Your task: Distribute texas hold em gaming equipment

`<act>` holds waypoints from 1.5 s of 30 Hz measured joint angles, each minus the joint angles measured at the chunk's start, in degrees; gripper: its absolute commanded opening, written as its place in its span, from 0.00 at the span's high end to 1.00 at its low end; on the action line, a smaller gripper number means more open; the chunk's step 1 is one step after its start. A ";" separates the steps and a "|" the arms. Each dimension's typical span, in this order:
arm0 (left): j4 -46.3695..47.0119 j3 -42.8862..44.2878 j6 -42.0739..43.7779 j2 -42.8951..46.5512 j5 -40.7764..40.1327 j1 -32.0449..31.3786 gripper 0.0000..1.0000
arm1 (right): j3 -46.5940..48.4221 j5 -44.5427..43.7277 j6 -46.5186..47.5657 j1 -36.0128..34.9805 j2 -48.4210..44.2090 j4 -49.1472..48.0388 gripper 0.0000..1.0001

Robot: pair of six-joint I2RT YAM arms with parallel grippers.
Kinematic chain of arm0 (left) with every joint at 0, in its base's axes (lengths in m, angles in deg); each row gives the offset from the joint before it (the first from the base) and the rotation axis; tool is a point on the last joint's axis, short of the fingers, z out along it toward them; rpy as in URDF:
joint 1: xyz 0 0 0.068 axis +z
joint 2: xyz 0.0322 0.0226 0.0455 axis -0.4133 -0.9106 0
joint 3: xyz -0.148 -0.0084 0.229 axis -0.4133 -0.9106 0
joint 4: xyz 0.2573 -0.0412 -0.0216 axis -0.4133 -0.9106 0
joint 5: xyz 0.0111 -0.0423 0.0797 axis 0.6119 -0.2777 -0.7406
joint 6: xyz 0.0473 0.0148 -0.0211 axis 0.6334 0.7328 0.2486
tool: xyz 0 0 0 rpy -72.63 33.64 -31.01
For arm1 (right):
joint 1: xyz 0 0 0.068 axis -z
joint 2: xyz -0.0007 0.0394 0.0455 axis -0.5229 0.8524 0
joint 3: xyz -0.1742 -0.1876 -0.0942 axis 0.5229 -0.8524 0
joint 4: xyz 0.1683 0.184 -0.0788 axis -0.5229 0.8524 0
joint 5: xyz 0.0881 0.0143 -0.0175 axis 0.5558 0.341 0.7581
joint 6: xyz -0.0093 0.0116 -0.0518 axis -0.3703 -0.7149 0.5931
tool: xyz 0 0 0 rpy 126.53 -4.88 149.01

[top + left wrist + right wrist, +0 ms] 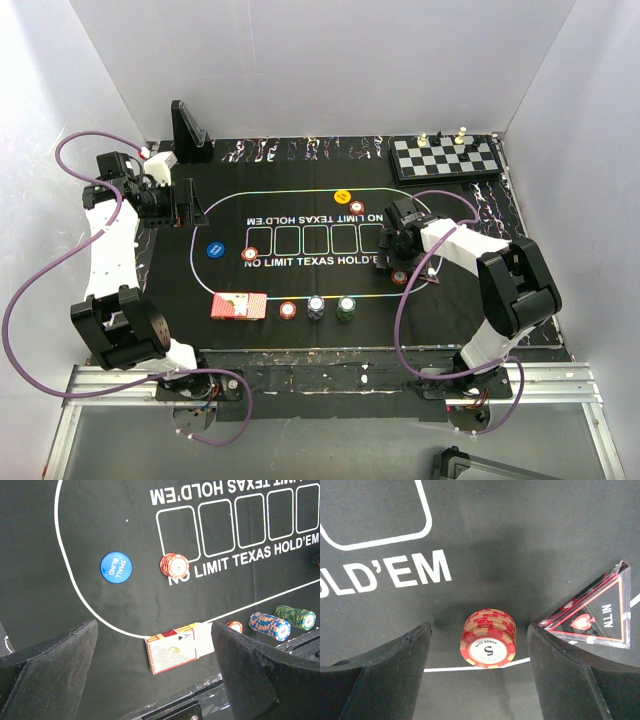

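The right tool [479, 630] hangs low over the mat [530, 540] with its jaws spread wide and nothing gripped. A red chip stack [487, 639] stands upright directly between the two fingers, on the mat's white border line. Dark mat shows on either side of the stack, so neither finger touches it. Being round, the stack has no long axis to line up with; what matters is that it sits roughly centred in the gap. The clear triangular marker [592, 615] lies just beside the finger on the right of that view, partly hidden behind it, so a sideways shift would probably nudge it. The left tool [154, 626] is also wide open and empty, at the far left of the mat, well apart from the playing cards [175, 647] and farther still from this stack. The right arm is plainly the nearer one, and whether it closes or withdraws, a straight vertical path looks safest.
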 measured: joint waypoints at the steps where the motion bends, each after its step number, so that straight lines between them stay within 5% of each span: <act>1: 0.00 -0.02 0.07 0.02 0.00 0.00 0.02 | 0.07 -0.04 0.02 0.00 -0.07 0.17 0.16; 9: 0.00 -0.35 0.20 0.15 -0.02 0.00 0.02 | 5.46 -2.84 1.09 -2.45 -7.17 4.07 0.15; 16: 0.04 -0.35 0.17 0.17 -0.04 0.00 0.02 | 12.66 -0.63 8.09 -13.14 -12.13 0.57 0.11; 25: 0.04 -0.35 0.13 0.17 -0.07 0.00 0.02 | 13.22 11.76 16.46 -24.70 -6.10 -1.44 0.09; 45: -0.04 -0.07 -0.13 0.17 -0.07 0.00 0.02 | 19.69 12.11 21.90 -34.01 6.56 3.15 0.07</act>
